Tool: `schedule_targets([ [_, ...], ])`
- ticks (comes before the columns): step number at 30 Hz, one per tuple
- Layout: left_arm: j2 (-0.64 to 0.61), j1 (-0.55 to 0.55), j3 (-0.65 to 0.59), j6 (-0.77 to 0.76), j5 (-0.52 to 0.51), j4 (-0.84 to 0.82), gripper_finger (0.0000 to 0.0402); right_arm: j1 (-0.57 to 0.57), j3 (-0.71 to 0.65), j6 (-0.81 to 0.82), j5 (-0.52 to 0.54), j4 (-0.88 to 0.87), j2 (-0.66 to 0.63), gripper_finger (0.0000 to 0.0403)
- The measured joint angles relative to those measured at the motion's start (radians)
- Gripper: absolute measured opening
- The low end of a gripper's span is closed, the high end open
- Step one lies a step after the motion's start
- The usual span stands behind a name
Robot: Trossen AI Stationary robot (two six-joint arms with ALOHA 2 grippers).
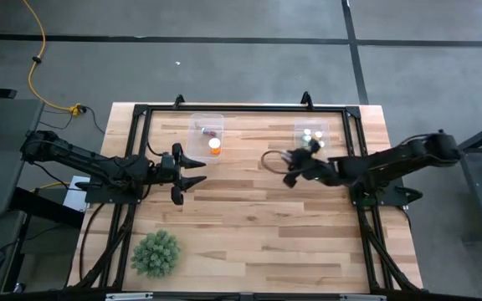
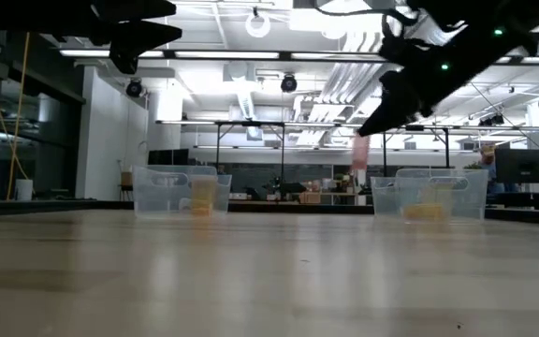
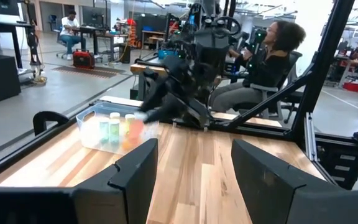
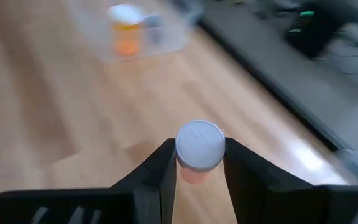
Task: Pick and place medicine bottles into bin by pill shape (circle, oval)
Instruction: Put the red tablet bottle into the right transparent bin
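Bottle (image 4: 199, 149) under inspection: small, white-capped, with a pale orange body visible below the cap, held clear above the wooden table (image 1: 258, 217). Judged light and rigid; the smooth plastic wall is likely slippery, so a hold just under the cap, where the rim can stop a downward slip, looks soundest. It is taken by the cap itself now.

Right gripper (image 4: 199, 163): fingers partly closed, one on each side of the bottle at the cap, grasping it upright. In the overhead view this gripper (image 1: 294, 167) hangs mid-table, just beside the right bin (image 1: 331, 125), which already contains several bottles. Contact appears even on both sides; no tilt seen.

Left gripper (image 1: 192, 171): fingers about half open, nothing between them, waiting near the left bin (image 1: 197, 119), where one larger orange bottle (image 1: 215, 146) stands.

Pill shape inside the held bottle cannot be determined.
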Motion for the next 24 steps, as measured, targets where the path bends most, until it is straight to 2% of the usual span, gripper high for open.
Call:
schedule_targets([
  [6, 0.0, 0.0, 0.0, 0.001, -0.003, 0.01, 0.0196, -0.01, -0.066, 0.119, 0.194, -0.045, -0.135, 0.0099],
  [10, 0.0, 0.0, 0.0, 0.001, -0.003, 0.011, 0.0196, -0.039, -0.067, 0.229, 0.23, -0.099, -0.152, 0.0099],
  [17, 0.002, 0.0, 0.0, -0.001, -0.003, 0.011, 0.0196, -0.165, -0.067, 0.408, 0.167, -0.197, -0.093, 0.0099],
  [24, 0.002, 0.0, 0.0, -0.01, -0.003, 0.011, 0.0196, -0.323, -0.067, 0.422, 0.049, -0.143, 0.024, 0.0099],
])
